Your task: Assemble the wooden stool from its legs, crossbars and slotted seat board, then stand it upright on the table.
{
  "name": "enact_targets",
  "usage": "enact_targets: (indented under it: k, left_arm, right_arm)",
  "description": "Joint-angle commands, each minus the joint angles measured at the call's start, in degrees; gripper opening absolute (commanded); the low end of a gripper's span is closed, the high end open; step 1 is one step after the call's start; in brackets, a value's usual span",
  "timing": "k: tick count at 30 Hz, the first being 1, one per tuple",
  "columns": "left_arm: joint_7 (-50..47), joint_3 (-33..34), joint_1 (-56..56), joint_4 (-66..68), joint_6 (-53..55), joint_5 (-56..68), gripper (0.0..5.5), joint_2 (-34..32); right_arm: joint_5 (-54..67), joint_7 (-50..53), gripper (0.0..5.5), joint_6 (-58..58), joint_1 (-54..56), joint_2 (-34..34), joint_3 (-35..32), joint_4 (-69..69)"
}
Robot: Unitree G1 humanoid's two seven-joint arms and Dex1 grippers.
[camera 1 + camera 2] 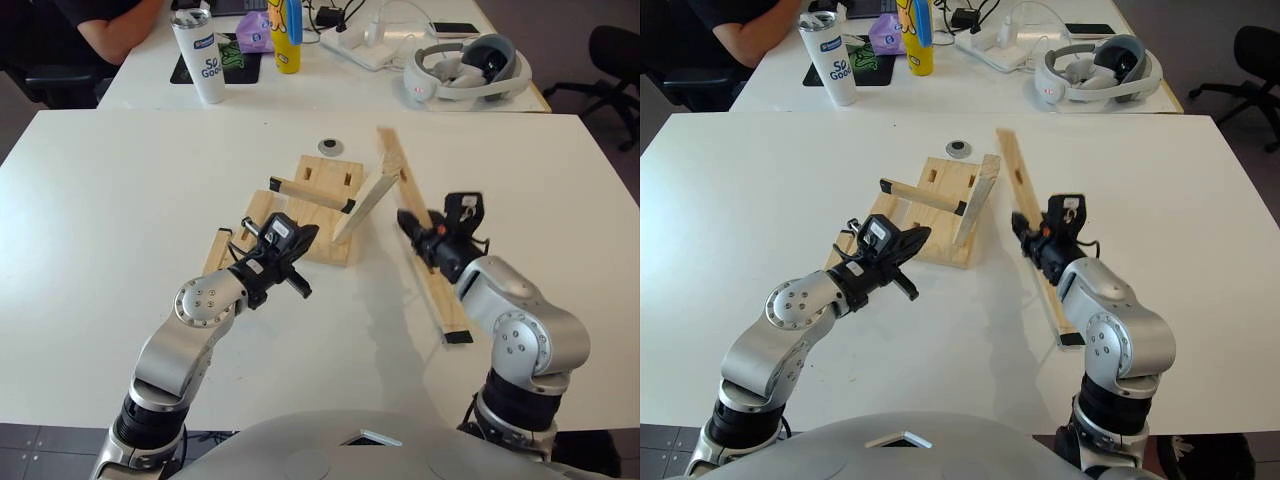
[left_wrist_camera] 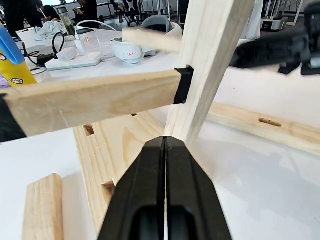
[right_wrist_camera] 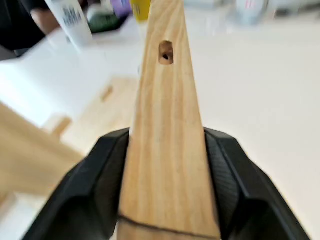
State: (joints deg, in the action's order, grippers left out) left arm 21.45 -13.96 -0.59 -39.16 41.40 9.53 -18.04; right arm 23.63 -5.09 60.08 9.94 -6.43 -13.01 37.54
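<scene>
Stool parts sit mid-surface (image 1: pixel 120 200): the slotted seat board (image 1: pixel 325 178) lies flat, a leg upright in it and a crossbar (image 1: pixel 310 193) joined to that leg (image 1: pixel 362 203). Left gripper (image 1: pixel 308 235) jaws are clenched empty beside the board. Right gripper (image 1: pixel 425 238) jaws grasp a long leg (image 1: pixel 400 170).

The bench (image 1: pixel 120 200) is plain white. The seat board (image 1: pixel 322 228), the crossbar (image 1: pixel 310 193) and each leg (image 1: pixel 400 175) are pale blond wood with fine straight grain, and some ends are capped black. The jaws are black. A small disc (image 1: pixel 331 147) is dark grey. The tumbler (image 1: pixel 203 60) is white with blue print, the bottle (image 1: pixel 287 35) yellow and the headset (image 1: pixel 465 70) white and grey.
</scene>
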Motion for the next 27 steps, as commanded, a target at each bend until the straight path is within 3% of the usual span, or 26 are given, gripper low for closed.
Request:
enact_targets:
  k: [1,6,11,16,21,27]
  left_arm:
    - [0.78,11.76,-6.56,0.13,1.52,11.22,0.50,4.51]
    - [-2.23,27.45,-19.41,-0.11,9.02,40.40,1.25,7.32]
    - [-7.11,35.31,-30.09,7.54,11.33,61.84,1.95,1.17]
    - [-8.58,35.33,-38.67,19.06,13.21,74.02,2.69,-4.04]
    - [-7.57,33.15,-43.63,24.49,14.11,80.20,3.48,-6.47]
    - [-9.10,31.59,-47.09,25.31,14.65,93.44,3.54,-9.91]
  right_arm:
    - [3.48,-7.89,2.07,-11.16,9.76,-3.72,-4.41,-11.79]
    - [23.34,-17.99,2.07,-11.97,22.51,-8.43,-17.57,-23.04]
    - [37.05,-25.43,2.07,-7.60,28.13,-12.38,-17.46,-23.94]
    - [51.74,-31.46,2.07,-0.27,28.56,-16.98,-14.66,-22.34]
    - [57.97,-31.94,2.07,0.29,28.45,-19.55,-12.84,-23.63]
    - [61.91,-31.13,2.07,-0.27,25.73,-20.57,-11.37,-22.60]
